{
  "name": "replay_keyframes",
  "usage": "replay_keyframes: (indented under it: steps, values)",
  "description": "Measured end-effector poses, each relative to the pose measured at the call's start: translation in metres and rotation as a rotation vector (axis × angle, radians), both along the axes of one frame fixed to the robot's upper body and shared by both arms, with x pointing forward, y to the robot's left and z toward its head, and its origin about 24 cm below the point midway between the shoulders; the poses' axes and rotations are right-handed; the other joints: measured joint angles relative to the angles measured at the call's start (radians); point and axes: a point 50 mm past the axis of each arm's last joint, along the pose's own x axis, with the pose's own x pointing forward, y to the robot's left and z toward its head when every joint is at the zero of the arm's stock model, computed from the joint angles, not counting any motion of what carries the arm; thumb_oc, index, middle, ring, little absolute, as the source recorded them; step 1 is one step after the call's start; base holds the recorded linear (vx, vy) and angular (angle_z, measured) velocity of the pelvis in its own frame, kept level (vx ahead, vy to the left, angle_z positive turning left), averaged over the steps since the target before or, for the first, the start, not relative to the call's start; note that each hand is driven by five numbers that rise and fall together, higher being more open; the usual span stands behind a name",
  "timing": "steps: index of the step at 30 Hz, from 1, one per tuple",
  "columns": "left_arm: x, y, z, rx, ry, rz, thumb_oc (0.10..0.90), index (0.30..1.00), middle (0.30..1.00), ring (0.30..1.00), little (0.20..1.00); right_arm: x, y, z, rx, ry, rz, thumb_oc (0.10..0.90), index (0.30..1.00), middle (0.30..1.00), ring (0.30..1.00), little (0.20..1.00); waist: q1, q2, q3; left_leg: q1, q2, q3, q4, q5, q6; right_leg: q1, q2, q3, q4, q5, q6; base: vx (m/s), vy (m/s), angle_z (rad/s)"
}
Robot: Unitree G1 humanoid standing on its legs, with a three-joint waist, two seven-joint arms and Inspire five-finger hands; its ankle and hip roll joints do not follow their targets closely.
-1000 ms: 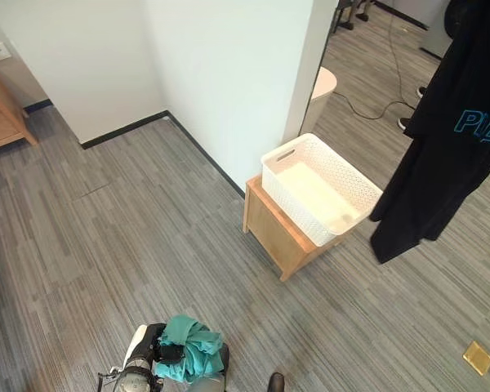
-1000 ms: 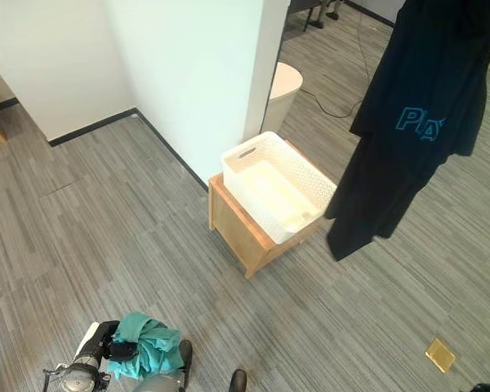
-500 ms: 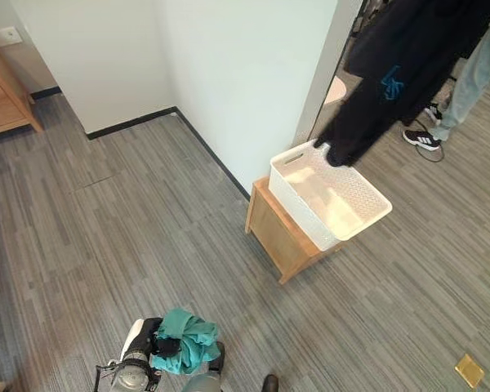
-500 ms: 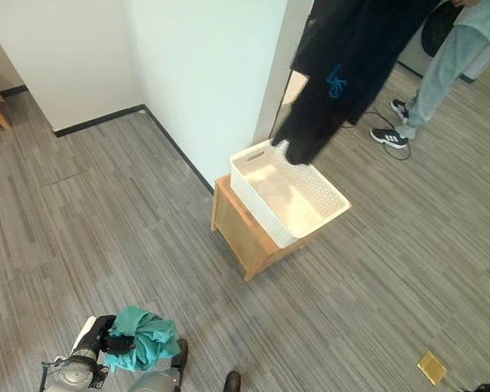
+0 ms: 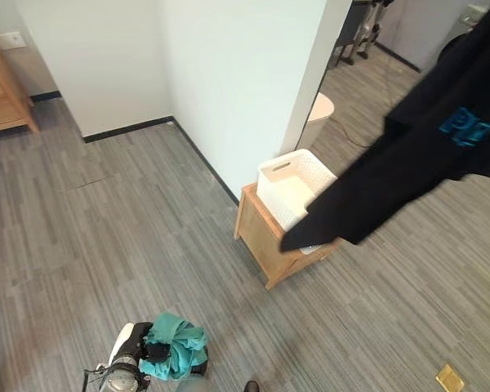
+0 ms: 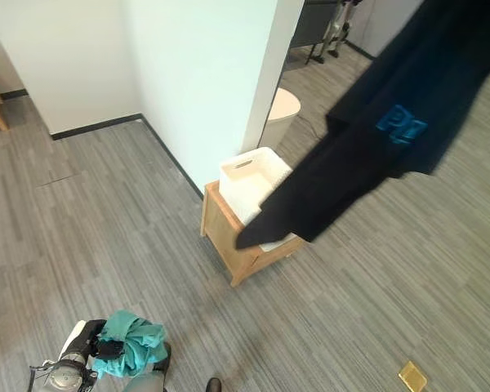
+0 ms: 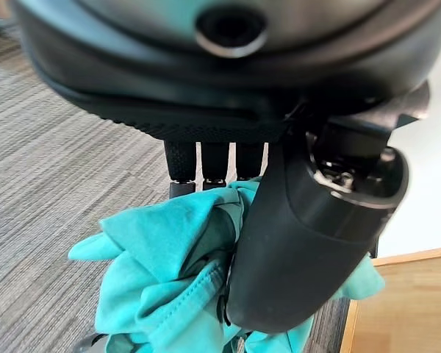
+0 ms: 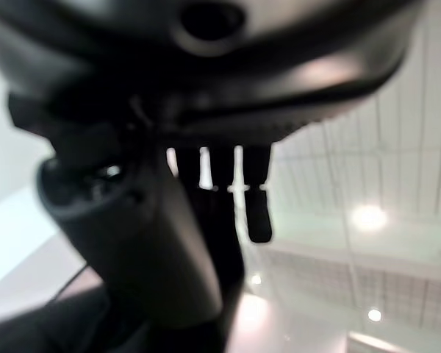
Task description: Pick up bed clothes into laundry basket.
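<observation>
Teal bed clothes [image 7: 169,287] are being gripped in the curled left hand [image 7: 309,243] low above the floor. Black cloth [image 5: 408,163] is being held up by the right hand [image 8: 162,243], overhanging the white laundry basket [image 5: 287,184] on the wooden bench [image 5: 265,241].

Blue lettering [image 5: 465,125] is printed on the black garment [image 5: 392,175] hanging across the right of the head views. The letters are skewed and partly folded, so no word reads clearly. The yellow tile [image 5: 450,377] on the floor is too small to show any marking.
</observation>
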Motion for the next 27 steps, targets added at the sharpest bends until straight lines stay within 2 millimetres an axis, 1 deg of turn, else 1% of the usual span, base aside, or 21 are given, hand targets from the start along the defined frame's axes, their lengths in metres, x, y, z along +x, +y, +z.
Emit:
replay_keyframes:
  steps: [1, 2, 3, 4, 5, 6, 7, 8, 9, 11, 12, 13, 14, 15, 17, 18, 19, 21, 24, 26, 27]
  values:
    - [0.007, 0.000, 0.003, 0.001, -0.018, -0.002, 0.400, 0.300, 0.300, 0.300, 0.300, 0.000, -0.001, 0.001, 0.004, -0.004, -0.003, 0.400, 0.300, 0.300, 0.300, 0.300, 0.017, -0.015, 0.022, -0.019, -0.001, 0.037, 0.050, 0.024, 0.003, 0.002, -0.019, -0.002, 0.001, 0.016, -0.012, 0.13, 0.044, 0.03]
    - [0.004, 0.001, 0.002, 0.004, -0.010, 0.000, 0.400, 0.300, 0.300, 0.300, 0.300, 0.003, 0.004, 0.000, 0.000, 0.007, 0.010, 0.400, 0.300, 0.300, 0.300, 0.300, 0.030, -0.019, 0.026, -0.033, 0.012, 0.074, 0.106, -0.029, 0.029, 0.016, -0.023, 0.000, -0.024, 0.032, -0.009, 0.20, 0.078, -0.08]
    - [-0.003, 0.003, 0.000, 0.007, 0.009, 0.005, 0.400, 0.300, 0.300, 0.300, 0.300, 0.008, 0.011, 0.000, -0.006, 0.018, 0.036, 0.400, 0.300, 0.300, 0.300, 0.300, 0.030, -0.019, 0.026, -0.017, 0.032, 0.103, 0.107, -0.108, 0.087, 0.044, -0.023, -0.011, -0.069, 0.046, 0.002, 0.23, 0.112, -0.01]
    - [-0.005, 0.003, -0.001, 0.008, 0.014, 0.006, 0.400, 0.300, 0.300, 0.300, 0.300, 0.008, 0.012, 0.000, -0.008, 0.020, 0.043, 0.400, 0.300, 0.300, 0.300, 0.300, 0.027, -0.018, 0.025, -0.006, 0.039, 0.112, 0.093, -0.127, 0.094, 0.054, -0.022, -0.019, -0.083, 0.051, 0.007, 0.15, 0.078, 0.33]
    - [-0.014, 0.004, -0.005, 0.006, 0.039, 0.011, 0.400, 0.300, 0.300, 0.300, 0.300, 0.010, 0.016, 0.000, -0.013, 0.021, 0.064, 0.400, 0.300, 0.300, 0.300, 0.300, 0.015, 0.001, 0.020, 0.060, 0.068, 0.127, -0.043, -0.151, 0.098, 0.085, -0.004, -0.037, -0.117, 0.054, 0.027, 0.18, 0.132, 0.51]
    - [-0.022, 0.001, -0.010, -0.003, 0.065, 0.006, 0.400, 0.300, 0.300, 0.300, 0.300, 0.002, 0.007, 0.001, 0.011, -0.001, 0.056, 0.400, 0.300, 0.300, 0.300, 0.300, -0.002, 0.021, 0.007, 0.144, 0.092, 0.124, -0.212, -0.143, 0.071, 0.080, 0.021, -0.058, -0.123, 0.047, 0.044, 0.14, 0.115, 0.58]
    - [-0.027, 0.001, -0.014, 0.004, 0.097, -0.003, 0.400, 0.300, 0.300, 0.300, 0.300, 0.003, 0.006, -0.002, 0.010, 0.007, 0.052, 0.400, 0.300, 0.300, 0.300, 0.300, -0.009, 0.022, 0.004, 0.161, 0.095, 0.128, -0.226, -0.150, 0.071, 0.079, 0.025, -0.068, -0.117, 0.046, 0.046, 0.16, 0.154, 0.47]
    - [-0.032, 0.000, -0.017, 0.008, 0.127, -0.010, 0.400, 0.300, 0.300, 0.300, 0.300, 0.005, 0.004, -0.002, 0.019, 0.010, 0.041, 0.400, 0.300, 0.300, 0.300, 0.300, -0.026, 0.029, -0.002, 0.176, 0.090, 0.126, -0.229, -0.151, 0.065, 0.079, 0.032, -0.077, -0.116, 0.046, 0.047, 0.10, 0.113, 0.21]
    - [-0.036, -0.004, -0.021, 0.002, 0.151, -0.018, 0.400, 0.300, 0.300, 0.300, 0.300, 0.003, 0.001, -0.002, 0.030, 0.015, 0.030, 0.400, 0.300, 0.300, 0.300, 0.300, -0.028, 0.036, -0.006, 0.206, 0.088, 0.128, -0.228, -0.153, 0.066, 0.077, 0.037, -0.084, -0.116, 0.057, 0.032, 0.11, 0.128, 0.18]
    - [-0.043, -0.014, -0.029, -0.017, 0.193, -0.017, 0.400, 0.300, 0.300, 0.300, 0.300, 0.001, 0.001, -0.001, 0.030, 0.008, 0.032, 0.400, 0.300, 0.300, 0.300, 0.300, -0.062, 0.042, -0.016, 0.249, 0.079, 0.127, -0.228, -0.159, 0.069, 0.074, 0.038, -0.096, -0.116, 0.057, 0.032, 0.10, 0.113, 0.18]
    - [-0.043, -0.019, -0.031, -0.024, 0.195, -0.035, 0.400, 0.300, 0.300, 0.300, 0.300, -0.001, 0.000, 0.000, 0.033, 0.001, 0.029, 0.400, 0.300, 0.300, 0.300, 0.300, -0.070, 0.045, -0.018, 0.253, 0.077, 0.123, -0.226, -0.179, 0.093, 0.071, 0.037, -0.093, -0.116, 0.057, 0.032, 0.08, 0.079, 0.04]
    - [-0.042, -0.024, -0.031, -0.025, 0.196, -0.063, 0.400, 0.300, 0.300, 0.300, 0.300, -0.002, -0.001, 0.001, 0.037, -0.003, 0.026, 0.400, 0.300, 0.300, 0.300, 0.300, -0.069, 0.045, -0.020, 0.260, 0.076, 0.127, -0.222, -0.191, 0.115, 0.067, 0.035, -0.083, -0.116, 0.061, 0.037, 0.09, 0.071, -0.19]
    - [-0.040, -0.027, -0.031, -0.023, 0.193, -0.086, 0.400, 0.300, 0.300, 0.300, 0.300, -0.002, -0.001, 0.000, 0.037, -0.002, 0.025, 0.400, 0.300, 0.300, 0.300, 0.300, -0.073, 0.043, -0.022, 0.260, 0.072, 0.127, -0.222, -0.200, 0.131, 0.062, 0.031, -0.068, -0.116, 0.067, 0.047, 0.08, 0.049, -0.25]
    - [-0.036, -0.029, -0.030, -0.018, 0.185, -0.102, 0.400, 0.300, 0.300, 0.300, 0.300, -0.001, 0.000, 0.001, 0.034, -0.002, 0.029, 0.400, 0.300, 0.300, 0.300, 0.300, -0.079, 0.039, -0.025, 0.256, 0.065, 0.127, -0.222, -0.203, 0.137, 0.055, 0.024, -0.058, -0.116, 0.071, 0.055, 0.07, 0.043, -0.14]
    - [-0.028, -0.030, -0.027, -0.013, 0.164, -0.116, 0.400, 0.300, 0.300, 0.300, 0.300, 0.000, 0.000, 0.001, 0.033, -0.003, 0.030, 0.400, 0.300, 0.300, 0.300, 0.300, -0.079, 0.031, -0.032, 0.248, 0.054, 0.127, -0.222, -0.203, 0.137, 0.046, 0.013, -0.040, -0.116, 0.076, 0.068, 0.02, 0.013, -0.02]
    - [-0.017, -0.031, -0.023, -0.006, 0.136, -0.130, 0.400, 0.300, 0.300, 0.300, 0.300, 0.000, -0.001, 0.001, 0.033, -0.007, 0.026, 0.400, 0.300, 0.300, 0.300, 0.300, -0.076, 0.021, -0.040, 0.234, 0.045, 0.127, -0.221, -0.203, 0.137, 0.033, 0.002, -0.032, -0.116, 0.073, 0.088, 0.00, 0.000, 0.00]
    - [-0.010, -0.031, -0.020, 0.000, 0.114, -0.135, 0.400, 0.300, 0.300, 0.300, 0.300, 0.000, 0.000, 0.001, 0.028, -0.015, 0.030, 0.400, 0.300, 0.300, 0.300, 0.300, -0.073, 0.020, -0.043, 0.226, 0.044, 0.126, -0.221, -0.203, 0.137, 0.025, 0.001, -0.026, -0.117, 0.075, 0.100, 0.01, 0.015, 0.04]
    - [-0.003, -0.030, -0.016, 0.005, 0.094, -0.139, 0.400, 0.300, 0.300, 0.300, 0.300, 0.002, 0.004, 0.002, 0.018, -0.017, 0.043, 0.400, 0.300, 0.300, 0.300, 0.300, -0.069, 0.018, -0.043, 0.217, 0.043, 0.126, -0.222, -0.203, 0.137, 0.016, 0.001, -0.019, -0.117, 0.077, 0.104, 0.00, 0.000, 0.00]
    - [-0.001, -0.031, -0.015, 0.003, 0.081, -0.144, 0.400, 0.300, 0.300, 0.300, 0.300, 0.005, 0.007, 0.002, 0.007, -0.016, 0.051, 0.400, 0.300, 0.300, 0.300, 0.300, -0.057, 0.019, -0.044, 0.204, 0.044, 0.128, -0.222, -0.203, 0.137, 0.000, 0.001, -0.007, -0.117, 0.078, 0.112, 0.01, 0.001, -0.09]
    - [-0.012, -0.030, -0.020, 0.000, 0.109, -0.137, 0.400, 0.300, 0.300, 0.300, 0.300, 0.005, 0.007, 0.001, 0.006, -0.012, 0.048, 0.400, 0.300, 0.300, 0.300, 0.300, -0.050, 0.022, -0.052, 0.182, 0.046, 0.131, -0.222, -0.198, 0.142, -0.026, 0.004, 0.003, -0.117, 0.086, 0.122, 0.00, -0.011, -0.12]
    - [-0.014, -0.030, -0.021, 0.000, 0.116, -0.137, 0.400, 0.300, 0.300, 0.300, 0.300, 0.005, 0.006, 0.000, 0.007, -0.011, 0.046, 0.400, 0.300, 0.300, 0.300, 0.300, -0.050, 0.023, -0.053, 0.177, 0.046, 0.133, -0.222, -0.197, 0.143, -0.031, 0.004, 0.004, -0.117, 0.089, 0.122, 0.00, -0.010, -0.05]
